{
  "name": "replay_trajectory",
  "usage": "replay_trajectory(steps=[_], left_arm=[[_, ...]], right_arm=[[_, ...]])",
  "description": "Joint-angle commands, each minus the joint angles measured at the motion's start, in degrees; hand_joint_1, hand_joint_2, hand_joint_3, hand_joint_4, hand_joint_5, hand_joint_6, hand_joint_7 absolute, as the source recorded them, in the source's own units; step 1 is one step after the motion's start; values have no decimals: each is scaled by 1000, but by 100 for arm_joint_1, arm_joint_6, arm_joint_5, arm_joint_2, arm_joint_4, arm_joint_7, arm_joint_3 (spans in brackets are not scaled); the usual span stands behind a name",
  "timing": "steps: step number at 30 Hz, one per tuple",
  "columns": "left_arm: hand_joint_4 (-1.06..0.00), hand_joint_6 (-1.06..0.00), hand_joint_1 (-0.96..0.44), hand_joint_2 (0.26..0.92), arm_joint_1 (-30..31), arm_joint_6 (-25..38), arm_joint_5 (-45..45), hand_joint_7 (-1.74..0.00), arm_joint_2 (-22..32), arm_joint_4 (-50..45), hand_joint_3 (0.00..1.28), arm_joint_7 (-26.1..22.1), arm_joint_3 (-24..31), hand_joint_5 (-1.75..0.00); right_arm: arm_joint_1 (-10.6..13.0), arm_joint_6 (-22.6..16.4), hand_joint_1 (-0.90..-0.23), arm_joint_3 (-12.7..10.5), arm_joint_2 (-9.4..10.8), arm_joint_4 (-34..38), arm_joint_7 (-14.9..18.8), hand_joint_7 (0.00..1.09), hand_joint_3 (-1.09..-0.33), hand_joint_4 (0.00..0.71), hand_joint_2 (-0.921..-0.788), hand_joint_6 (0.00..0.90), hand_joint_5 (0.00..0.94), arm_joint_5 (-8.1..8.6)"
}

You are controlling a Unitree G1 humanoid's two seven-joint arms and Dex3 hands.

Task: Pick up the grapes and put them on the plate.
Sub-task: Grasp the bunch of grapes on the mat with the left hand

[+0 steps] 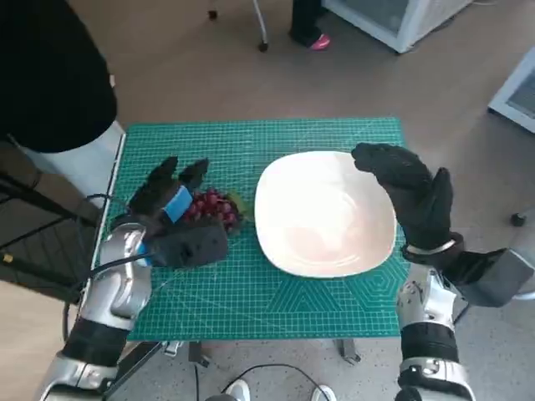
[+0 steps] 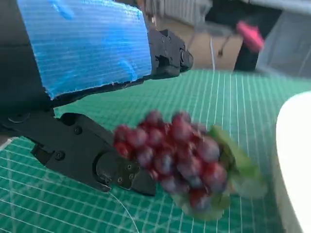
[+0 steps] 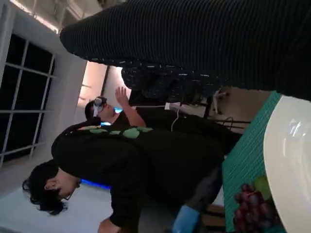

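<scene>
While the grapes (image 1: 214,209) lie on the green mat just beside the plate (image 1: 324,213), we judge the grasp unfinished: left hand (image 1: 171,221) over them, fingers (image 2: 121,170) spread, not yet touching. Next: close, lift, carry plateward. Right hand (image 1: 410,188) empty, fingers loosely apart.

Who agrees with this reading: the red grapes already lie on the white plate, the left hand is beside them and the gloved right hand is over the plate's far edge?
One detail is wrong. The grapes are not on the plate; they lie on the green mat beside it, as the head view shows. The left hand is indeed beside them and the right hand over the plate's far edge.
</scene>
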Motion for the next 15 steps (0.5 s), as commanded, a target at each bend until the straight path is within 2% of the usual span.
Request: replay_trajectory(steps=[1,15], left_arm=[[1,-165,-499,752,-352,10,-86,0,14,472,1,37,-173,1],[1,-161,-489,753,-1027,-248,-274,0,-133,1791,1,387,-587,1]], right_arm=[[123,39,-365,-26,-58,74,28,0,-554,551,-921,512,0,-4],[50,-145,-365,-87,-115,268,63,0,-553,552,-921,513,0,-7]])
